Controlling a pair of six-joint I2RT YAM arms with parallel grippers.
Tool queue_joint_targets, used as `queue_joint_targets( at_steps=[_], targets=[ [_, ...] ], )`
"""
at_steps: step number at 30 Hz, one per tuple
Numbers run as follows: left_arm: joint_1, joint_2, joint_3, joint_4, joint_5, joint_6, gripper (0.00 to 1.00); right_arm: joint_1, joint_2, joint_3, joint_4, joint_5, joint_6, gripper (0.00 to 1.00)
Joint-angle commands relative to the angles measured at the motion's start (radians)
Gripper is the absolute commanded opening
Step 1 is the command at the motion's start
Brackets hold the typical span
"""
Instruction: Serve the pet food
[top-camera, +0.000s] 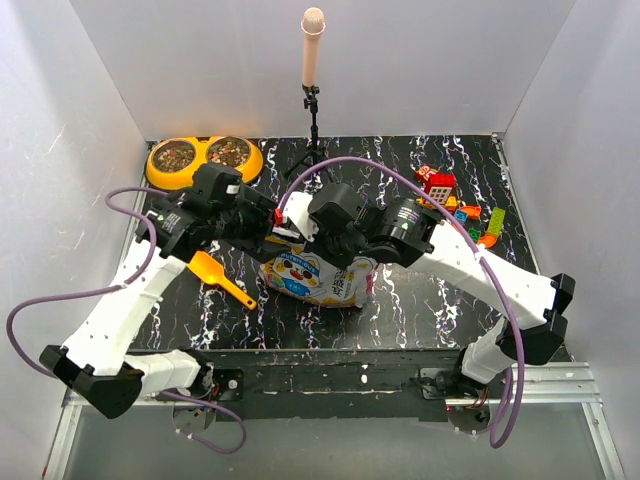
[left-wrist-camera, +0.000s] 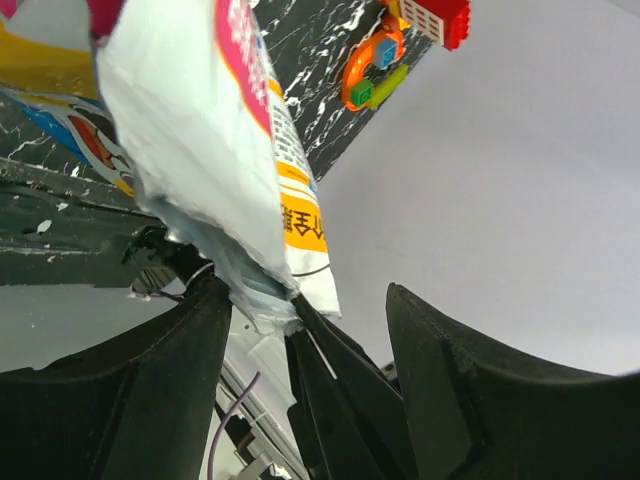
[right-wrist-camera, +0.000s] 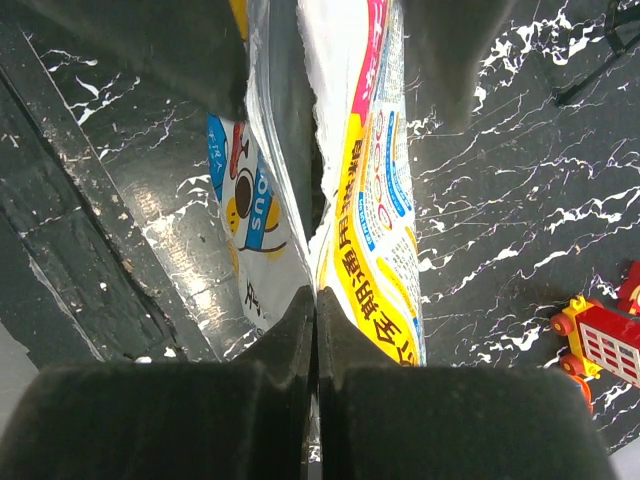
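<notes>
The white pet food bag (top-camera: 315, 280) with colourful print stands upright in the middle of the table. My right gripper (top-camera: 302, 228) is shut on its torn top edge, seen up close in the right wrist view (right-wrist-camera: 317, 296). My left gripper (top-camera: 272, 222) is open at the same edge. In the left wrist view (left-wrist-camera: 305, 292) its fingers straddle the bag (left-wrist-camera: 200, 130) and the right gripper's pinched fingers (left-wrist-camera: 340, 380). Brown kibble (top-camera: 174, 153) fills both steel cups of the orange double bowl (top-camera: 203, 172) at the back left. The kibble inside the bag is hidden.
A yellow-orange scoop (top-camera: 220, 276) lies on the table left of the bag, under my left arm. Toy bricks (top-camera: 450, 195) lie at the back right. A microphone stand (top-camera: 314, 100) stands at the back centre. White walls close in the table.
</notes>
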Motion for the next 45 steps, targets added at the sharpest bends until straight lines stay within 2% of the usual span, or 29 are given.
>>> queue_joint_targets(
  at_steps=[1,7,11,13,15,18,23,28,31,36,38,41,43,45],
  targets=[
    [-0.036,-0.011,-0.052,0.038,-0.043,-0.079,0.62,-0.004,0.005,0.060,0.009,-0.003,0.019,0.01],
    [-0.036,-0.014,-0.064,0.023,-0.083,-0.087,0.62,-0.004,-0.012,0.050,0.010,0.002,0.020,0.01],
    [-0.036,-0.005,-0.116,0.124,-0.081,-0.104,0.59,-0.001,-0.013,0.048,0.012,-0.015,0.020,0.01],
    [-0.036,0.013,-0.122,0.159,-0.078,-0.096,0.54,-0.001,-0.012,0.047,0.013,-0.021,0.017,0.01],
    [-0.036,0.029,-0.118,0.167,-0.069,-0.073,0.47,0.001,-0.012,0.048,0.010,-0.039,0.009,0.07],
    [-0.036,0.033,-0.118,0.164,-0.067,-0.061,0.44,-0.005,-0.027,0.013,0.013,-0.009,0.006,0.23],
    [-0.036,0.029,-0.125,0.163,-0.067,-0.058,0.34,-0.056,-0.088,-0.079,0.016,-0.021,0.012,0.42],
    [-0.036,0.033,-0.121,0.143,-0.057,-0.044,0.27,-0.128,-0.133,-0.104,0.000,-0.125,0.028,0.50],
    [-0.036,0.036,-0.121,0.138,-0.058,-0.041,0.20,-0.154,-0.154,-0.130,-0.008,-0.186,0.011,0.51],
    [-0.036,0.041,-0.101,0.136,-0.070,-0.035,0.12,-0.192,-0.165,-0.157,0.004,-0.292,0.020,0.50],
    [-0.036,0.041,-0.095,0.133,-0.076,-0.035,0.08,-0.205,-0.159,-0.162,0.006,-0.303,0.020,0.46],
    [-0.035,0.036,-0.089,0.138,-0.090,-0.035,0.00,-0.229,-0.157,-0.171,0.012,-0.331,0.026,0.35],
    [-0.033,0.033,-0.085,0.143,-0.095,-0.033,0.00,-0.246,-0.162,-0.179,0.013,-0.370,0.037,0.28],
    [-0.030,0.032,-0.084,0.155,-0.099,-0.029,0.00,-0.252,-0.162,-0.183,0.007,-0.401,0.045,0.09]
  ],
)
